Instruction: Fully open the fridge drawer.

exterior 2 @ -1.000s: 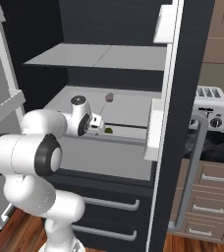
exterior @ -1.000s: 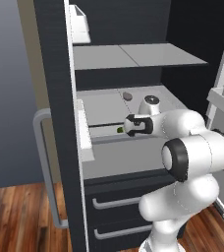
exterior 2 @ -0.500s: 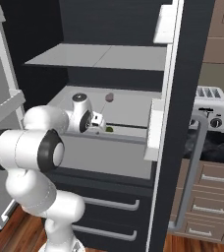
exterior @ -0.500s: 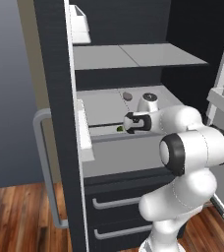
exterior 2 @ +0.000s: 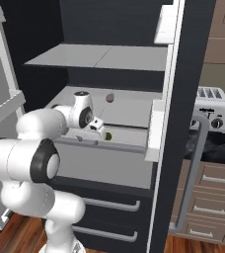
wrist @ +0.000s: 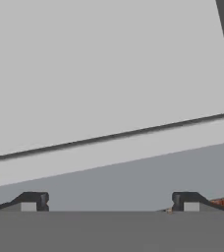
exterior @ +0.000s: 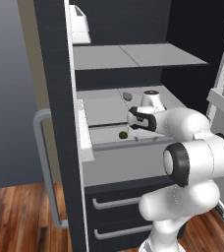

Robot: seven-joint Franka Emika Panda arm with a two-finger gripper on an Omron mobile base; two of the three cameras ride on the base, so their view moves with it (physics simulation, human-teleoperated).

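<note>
The fridge drawer (exterior: 128, 165) is a wide light-grey box with a plain flat front, partly pulled out below the grey shelf; it also shows in the right base view (exterior 2: 109, 165). My gripper (exterior: 133, 120) hangs at the drawer's front rim, seen from the other side too (exterior 2: 98, 127). In the hand view the gripper (wrist: 109, 202) is open, its two dark fingertips (wrist: 33, 201) far apart, with the drawer's grey front (wrist: 133, 172) close behind them. A small green fruit (exterior: 124, 134) lies inside the drawer near the gripper.
Dark drawers with grey bar handles (exterior: 119, 202) sit under the fridge drawer. The open fridge doors stand at both sides, one with a tall grey handle (exterior: 44, 167). A small dark item (exterior: 127, 96) lies further back. A toaster (exterior 2: 210, 111) stands on the counter at right.
My arm's elbow has swung a little nearer the cameras. The gripper stays at the drawer's front rim, and the drawer front looks slightly further out.
</note>
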